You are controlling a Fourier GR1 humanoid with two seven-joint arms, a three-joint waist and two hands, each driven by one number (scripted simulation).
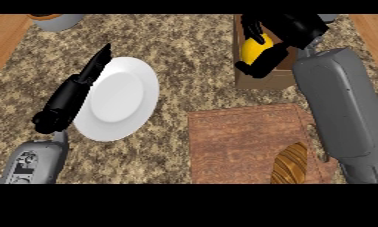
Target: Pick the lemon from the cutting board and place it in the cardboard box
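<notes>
Right hand (pixel 267 36) is curling round the lemon (pixel 254 50), holding it over the cardboard box (pixel 260 80), so release looks next. Left hand (pixel 77 91) is gripping the rim of the white plate (pixel 118 99). Cutting board (pixel 236 141) is carrying only the bread (pixel 290 163).

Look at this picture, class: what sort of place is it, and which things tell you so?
Most likely a kitchen counter. A speckled stone-like countertop carries a white plate and a wooden cutting board with a bread loaf on it.
</notes>
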